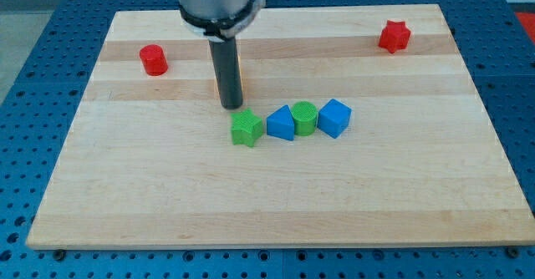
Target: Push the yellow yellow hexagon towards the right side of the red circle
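The yellow hexagon (240,77) peeks out just behind my tip (231,105), mostly hidden by the rod, seemingly touching. The red circle (153,59) sits well off to the tip's left. Next, probably, a leftward shove. There is no gripper.

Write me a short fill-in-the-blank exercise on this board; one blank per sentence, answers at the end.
1. The red circle sits near the view's top ____ corner of the board.
2. The red star sits near the view's top ____ corner.
3. My tip stands just above the ____ star.
4. The green cylinder stands between two ____ blocks.

Answers: left; right; green; blue
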Robot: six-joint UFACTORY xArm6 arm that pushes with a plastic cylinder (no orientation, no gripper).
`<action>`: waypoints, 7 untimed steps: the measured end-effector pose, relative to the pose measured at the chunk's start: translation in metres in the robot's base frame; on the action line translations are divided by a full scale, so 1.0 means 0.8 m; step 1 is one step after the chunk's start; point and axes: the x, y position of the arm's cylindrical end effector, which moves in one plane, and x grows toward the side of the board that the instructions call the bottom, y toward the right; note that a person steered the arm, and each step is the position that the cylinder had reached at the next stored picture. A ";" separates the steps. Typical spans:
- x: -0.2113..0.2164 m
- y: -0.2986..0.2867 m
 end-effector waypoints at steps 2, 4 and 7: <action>-0.023 -0.008; -0.024 0.031; -0.066 -0.025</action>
